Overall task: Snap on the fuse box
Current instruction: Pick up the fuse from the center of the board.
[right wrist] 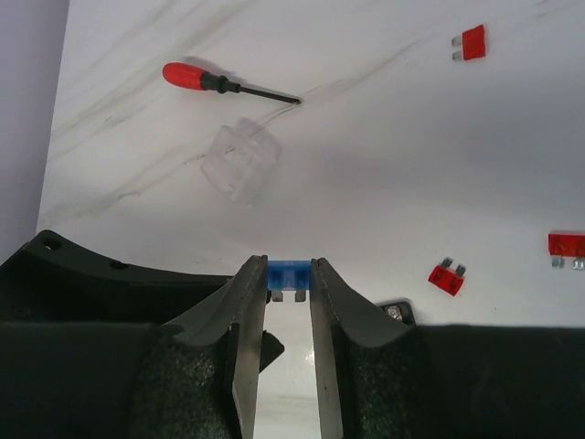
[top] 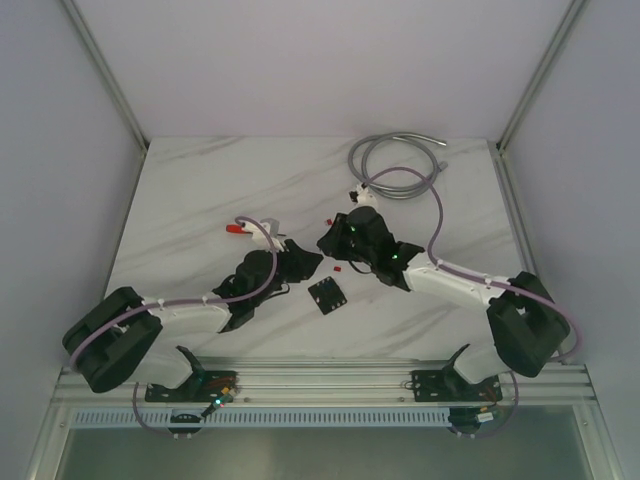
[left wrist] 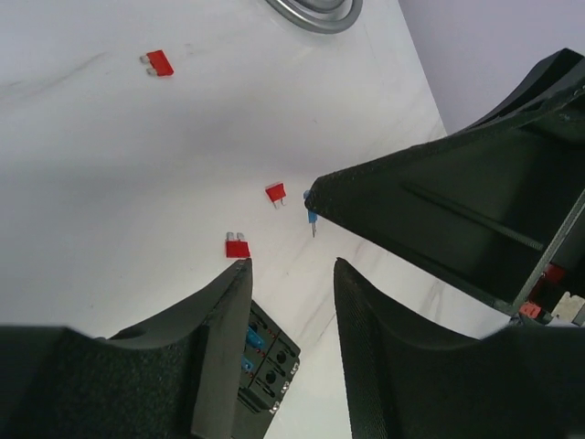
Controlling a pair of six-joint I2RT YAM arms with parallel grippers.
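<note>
Right gripper (right wrist: 288, 265) is pinching blue blade fuse (right wrist: 289, 277); left gripper (left wrist: 291, 265) is gaping empty, one finger (left wrist: 218, 315) half-hiding fuse box (left wrist: 267, 361).

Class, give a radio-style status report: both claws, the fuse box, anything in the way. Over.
Left claw open, empty. Right claw shut on blue fuse. Fuse box lies flat beside left claw. Loose red fuses scattered nearby.

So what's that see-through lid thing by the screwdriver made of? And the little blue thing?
The clear cover looks like glossy transparent plastic: the marbled tabletop shows through it and its edges glint. The blue fuse, pinched between the jaws of the right gripper, looks like translucent blue plastic with grey metal prongs.
</note>
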